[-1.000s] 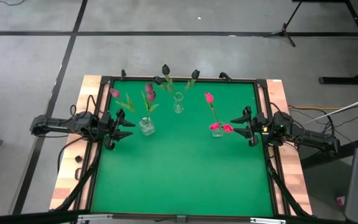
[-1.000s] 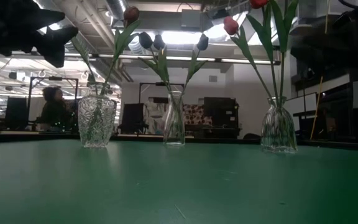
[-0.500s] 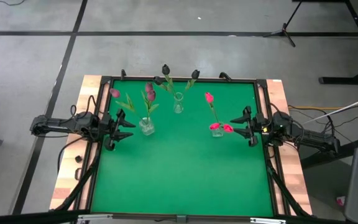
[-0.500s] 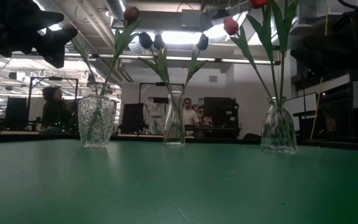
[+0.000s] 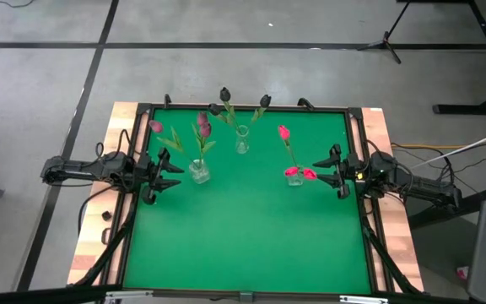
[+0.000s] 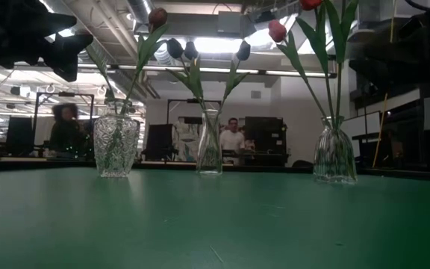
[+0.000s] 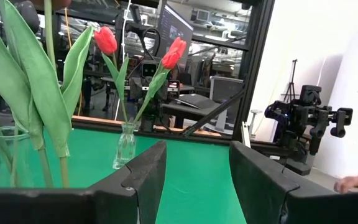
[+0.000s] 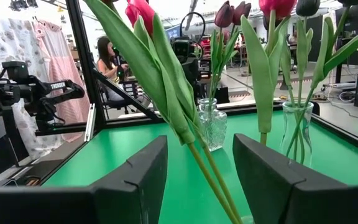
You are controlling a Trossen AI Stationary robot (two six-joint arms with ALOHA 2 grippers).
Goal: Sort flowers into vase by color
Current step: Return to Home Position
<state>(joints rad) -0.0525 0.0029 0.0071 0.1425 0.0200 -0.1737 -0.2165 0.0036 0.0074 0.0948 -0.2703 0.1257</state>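
Left jaws released, empty; magenta tulips (image 5: 203,129) stand just ahead. Right jaws released, empty; red tulips (image 5: 284,133) stand just ahead.

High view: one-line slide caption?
Tulips sorted by color in three vases on green table; left gripper, right gripper open at sides.

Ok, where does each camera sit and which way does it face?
High view: overhead, angled down on the green table; both dark arms show, left gripper, right gripper.
Low view: table height, level across at three clear glass vases; the left arm shows upper left.
Left wrist view: past its own open fingers toward the narrow clear vase of bright red tulips.
Right wrist view: past its own open fingers toward the cut-glass vase of magenta tulips.
Shared: each wrist view shows the opposite arm.
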